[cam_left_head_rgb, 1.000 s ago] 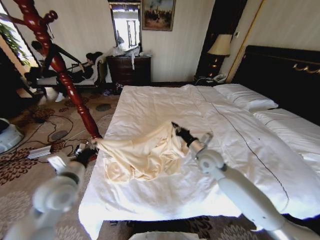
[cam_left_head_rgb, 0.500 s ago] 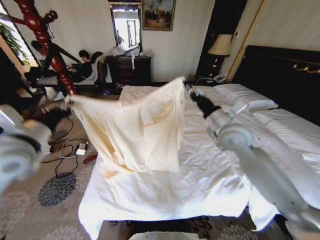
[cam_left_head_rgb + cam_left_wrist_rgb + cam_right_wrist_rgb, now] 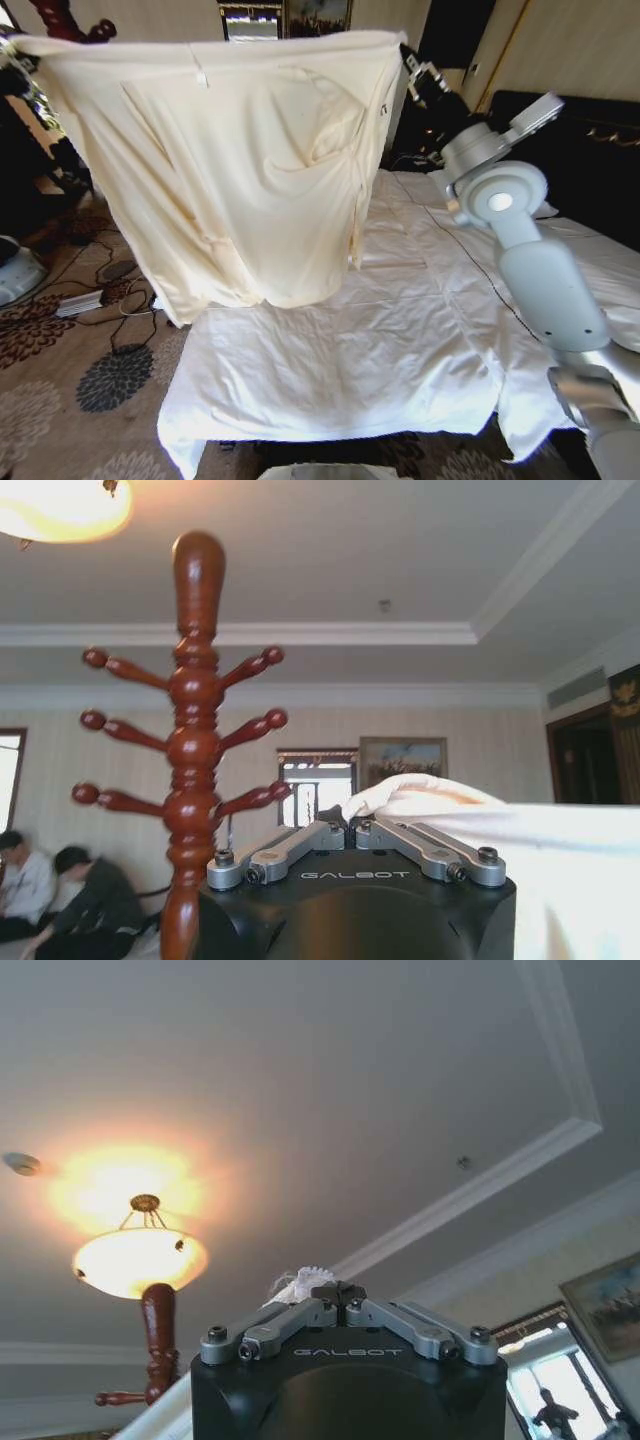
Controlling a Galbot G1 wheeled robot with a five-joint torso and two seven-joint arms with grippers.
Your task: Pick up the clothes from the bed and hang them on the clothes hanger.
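So that the clothes [image 3: 240, 170] hang spread above the bed [image 3: 400, 350], I keep left gripper [image 3: 348, 825] and right gripper [image 3: 335, 1293] fingers closed on its upper corners.

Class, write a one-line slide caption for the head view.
Both grippers hold the cream garment stretched wide above the bed.

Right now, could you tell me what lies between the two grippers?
In the head view, the cream-yellow garment hangs stretched between the left gripper and the right gripper.
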